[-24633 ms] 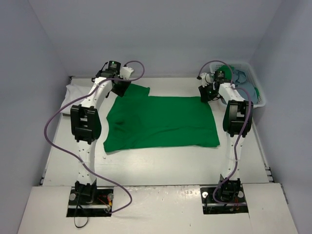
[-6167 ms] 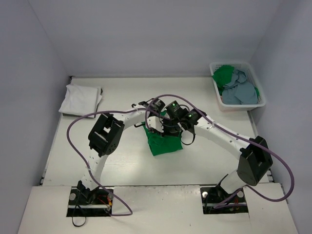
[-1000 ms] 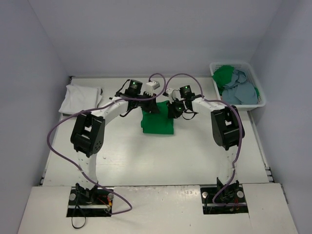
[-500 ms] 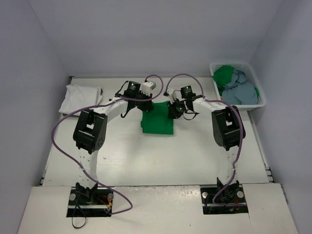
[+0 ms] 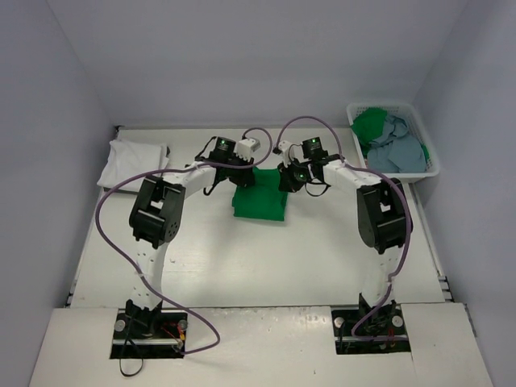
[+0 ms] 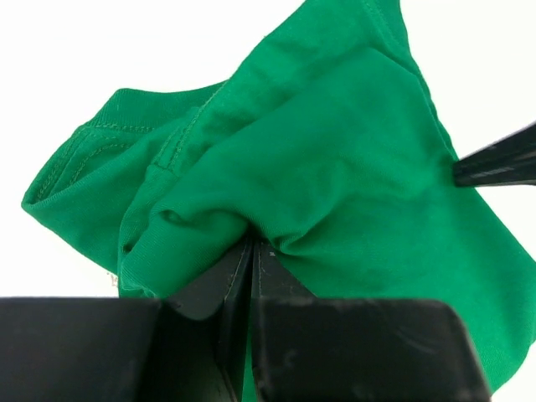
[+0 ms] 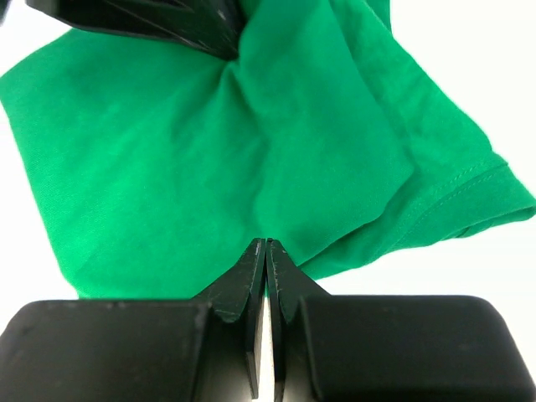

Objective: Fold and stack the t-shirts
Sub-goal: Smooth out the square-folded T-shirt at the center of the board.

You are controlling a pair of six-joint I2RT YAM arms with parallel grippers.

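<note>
Green t-shirt [image 5: 260, 203] lies as a compact folded block on the table [image 5: 266, 266], toward the far middle, with both arms reaching in from its left and right sides. The left gripper [image 5: 244, 176] has its jaws fully closed on a bunched ridge of the cloth at the far left corner; the left wrist view shows the fabric puckering into the pinch, with the collar seam and layered hems spilling to one side. The right gripper [image 5: 289, 179] is likewise clamped tight, nipping the cloth at the far right corner, and creases run from the left gripper's tips across the top layer. Holding both corners of one edge at once looks meant to keep the layers together, so the bundle can be dragged or lifted as a unit without unfolding. A white t-shirt [image 5: 133, 163] sits folded at the far left of the table, apart from the green one, and it is probably the base of the stack, so carrying the green block over there seems the likely aim. A blue-grey t-shirt [image 5: 397, 149] lies crumpled in the basket [image 5: 432, 168] at the far right, not yet folded.
</note>
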